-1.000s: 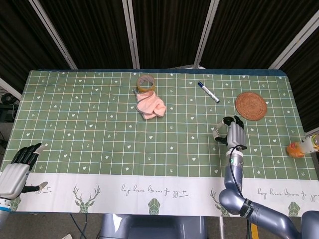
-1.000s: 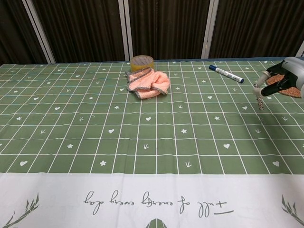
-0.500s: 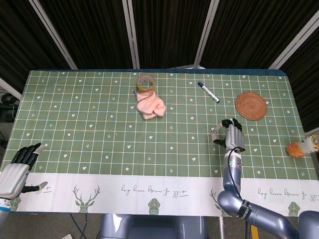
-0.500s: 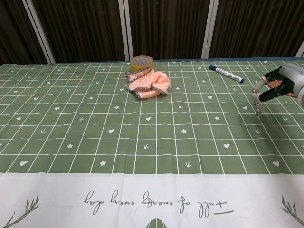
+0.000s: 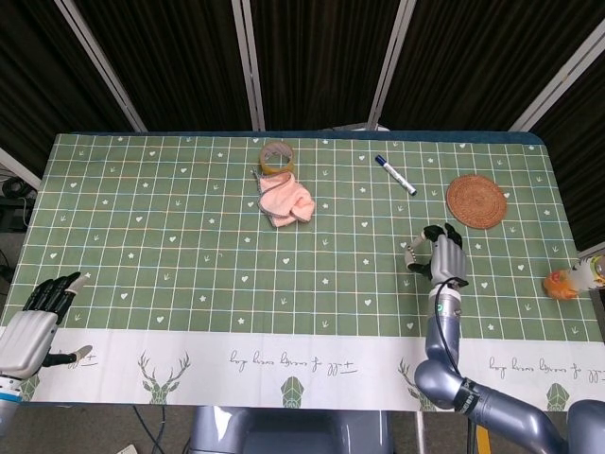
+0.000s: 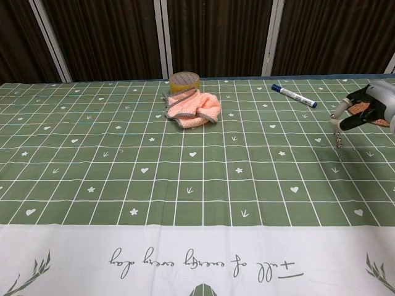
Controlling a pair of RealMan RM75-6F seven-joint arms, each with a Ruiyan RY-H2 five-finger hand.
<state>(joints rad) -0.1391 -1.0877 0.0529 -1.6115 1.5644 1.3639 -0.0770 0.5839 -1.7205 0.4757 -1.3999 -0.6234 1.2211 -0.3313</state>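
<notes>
The right hand point(image 5: 439, 256) is held above the green checked cloth of the bench point(image 5: 170, 227), its dark fingers curled inward and its thumb set off to the side; a string of beads hangs from the fingertips. In the chest view the same hand point(image 6: 365, 111) hangs clear of the cloth near the right edge of the picture, holding the string of beads.

Nearest to it, further back and slightly to its right, lies the round woven brown coaster point(image 5: 477, 200), apart from the fingers and flat on the cloth. Behind that, the blue-capped white marker pen point(image 5: 395, 174) lies at a slant, well apart from the hand. Further off, towards the middle rear of the bench, the crumpled pink cloth point(image 5: 285, 201) rests just in front of the yellowish roll of tape point(image 5: 276, 156), touching or nearly touching it. An orange and white object point(image 5: 570, 280) sits at the far right edge; what it is cannot be told.

The left hand point(image 5: 34, 318) is kept at the near left corner, fingers extended and slightly apart, holding nothing.

As a judgement, the work is at its beginning: the right hand holds the string of beads, and every other object lies untouched.
</notes>
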